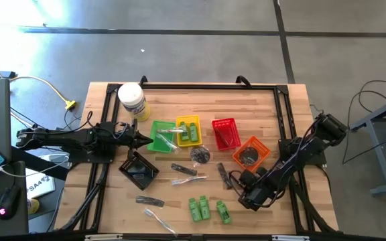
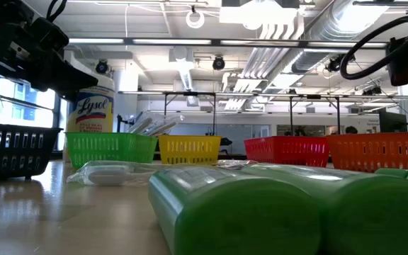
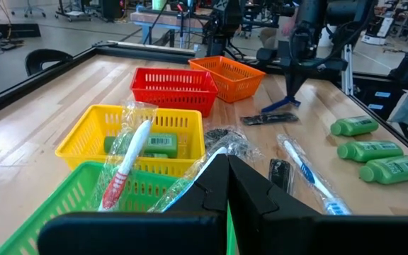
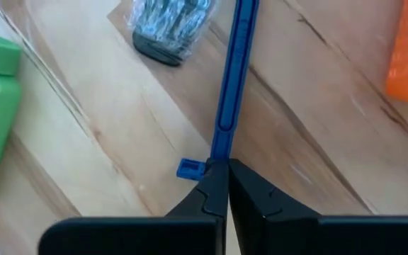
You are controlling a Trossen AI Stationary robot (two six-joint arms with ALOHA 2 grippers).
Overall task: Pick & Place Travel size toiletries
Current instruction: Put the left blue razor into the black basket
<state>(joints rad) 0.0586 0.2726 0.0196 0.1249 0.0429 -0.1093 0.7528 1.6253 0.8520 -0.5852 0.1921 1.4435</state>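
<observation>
1. Right gripper has its fingers clamped on the blue razor, just beside the orange basket.
2. Lift straight, slowly; that thin handle could twist.
3. Left gripper, fingers together, waits over the green basket.

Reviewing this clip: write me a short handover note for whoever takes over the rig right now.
Right claw: shut on a blue razor, low over the table near the orange basket.
Left claw: shut, empty, waiting by the green basket.
Done: some items already sit in the green, yellow, red and orange baskets.
Left: three green bottles and several wrapped sticks lie loose on the table.
</observation>
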